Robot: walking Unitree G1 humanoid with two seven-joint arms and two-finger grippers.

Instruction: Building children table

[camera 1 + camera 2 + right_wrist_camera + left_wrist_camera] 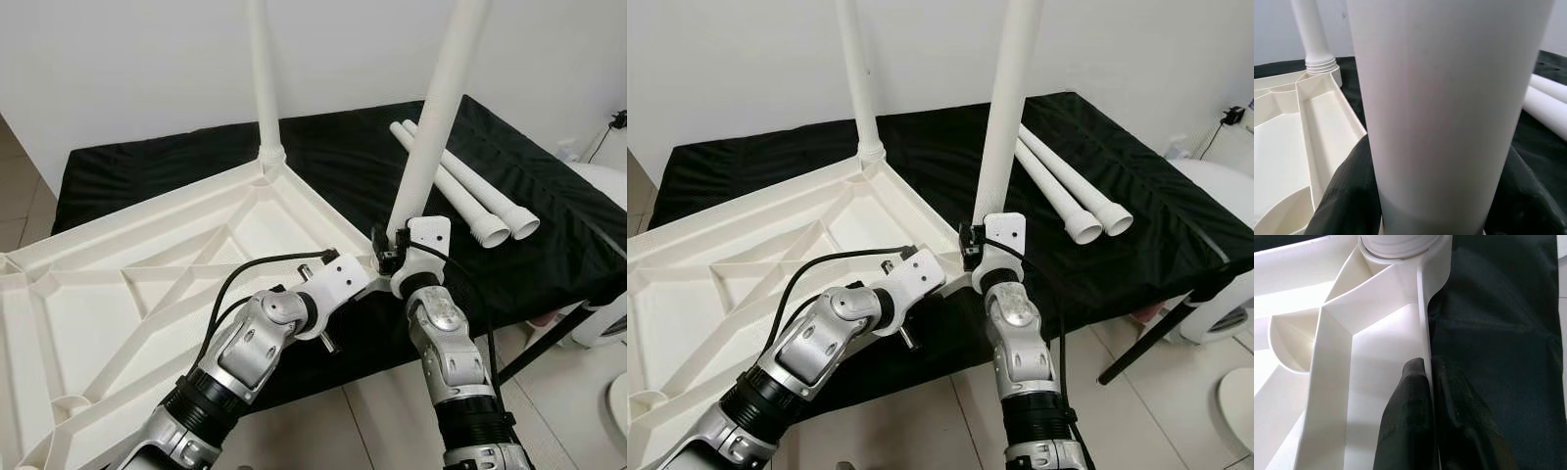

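Note:
A white plastic tabletop lies upside down on a black cloth, ribs facing up. One white leg stands upright in its far corner socket. A second white leg stands slightly tilted at the near right corner, and my right gripper is shut on its lower end. In the right wrist view the leg sits between the black fingers. My left gripper is shut on the tabletop's thin rim near that corner. Two loose legs lie side by side on the cloth to the right.
The black-covered surface ends just before my arms, with tiled floor below. A black slanted support and a white rounded object stand at the right. A white wall runs behind.

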